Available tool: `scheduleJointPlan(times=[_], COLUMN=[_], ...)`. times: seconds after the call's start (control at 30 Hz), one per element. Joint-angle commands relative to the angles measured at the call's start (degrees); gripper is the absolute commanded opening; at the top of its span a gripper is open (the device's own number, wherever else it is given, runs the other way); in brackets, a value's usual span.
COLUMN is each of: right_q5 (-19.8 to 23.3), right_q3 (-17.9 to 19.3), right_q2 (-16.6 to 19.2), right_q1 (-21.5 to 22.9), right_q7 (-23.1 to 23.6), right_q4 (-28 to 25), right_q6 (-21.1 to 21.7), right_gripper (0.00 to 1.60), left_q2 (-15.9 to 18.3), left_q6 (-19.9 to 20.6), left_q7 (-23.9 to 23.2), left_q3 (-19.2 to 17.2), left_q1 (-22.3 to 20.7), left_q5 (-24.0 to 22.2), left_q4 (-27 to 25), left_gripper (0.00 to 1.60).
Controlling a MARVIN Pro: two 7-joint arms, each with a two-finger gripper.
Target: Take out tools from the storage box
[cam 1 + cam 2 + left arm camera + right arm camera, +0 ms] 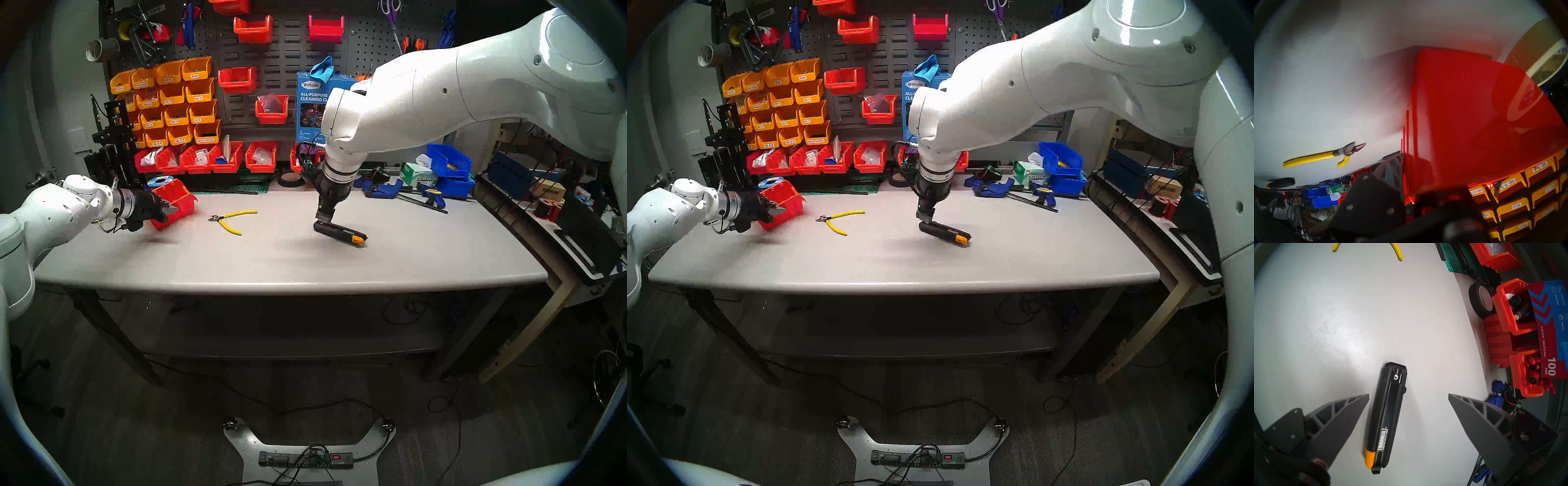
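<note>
Your right hand [1408, 396] is hanging released over the utility knife [1388, 414] lying on the tabletop [288, 258]; lift straight clear. Your left hand [165, 211] is grasping the tilted storage box [174, 202]; keep it steady.

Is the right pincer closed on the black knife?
No, the right pincer is open, and the knife lies on the table between its fingers.

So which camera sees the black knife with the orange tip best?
The right wrist view: the utility knife fills the middle, its label readable, between the open right gripper. Both head views show it small; the left wrist view catches only a blurry bit.
</note>
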Motion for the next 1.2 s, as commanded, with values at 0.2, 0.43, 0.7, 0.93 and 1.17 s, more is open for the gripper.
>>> scheduleJointPlan(times=[0.2,0.43,0.7,0.93,1.17], right_q5=[-0.1,-0.1,-0.1,-0.1,-0.2], right_q3=[0.2,0.2,0.2,0.2,0.2], right_q2=[0.2,0.2,0.2,0.2,0.2], right_q1=[1.1,1.1,1.0,0.9,0.9], right_q7=[-0.2,-0.1,-0.1,-0.1,-0.1], right_q4=[0.1,0.1,0.2,0.3,0.3], right_q6=[0.1,0.1,0.1,0.0,0.0], right_gripper=[1.6,1.6,1.6,1.6,1.6], left_q2=[-1.4,-1.3,-0.9,-1.1,-2.0], left_q6=[0.8,1.6,5.4,9.4,16.7], left_q7=[1.8,2.7,3.3,3.5,0.9], left_q3=[-0.7,-1.7,-7.5,-13.1,-19.5], left_q1=[-0.8,-1.0,-1.1,-0.8,2.7], left_q5=[-0.2,-1.0,-7.0,-13.2,-21.0], left_q4=[2.7,2.7,0.8,-2.4,-6.6], left_gripper=[1.6,1.6,1.6,1.6,1.6])
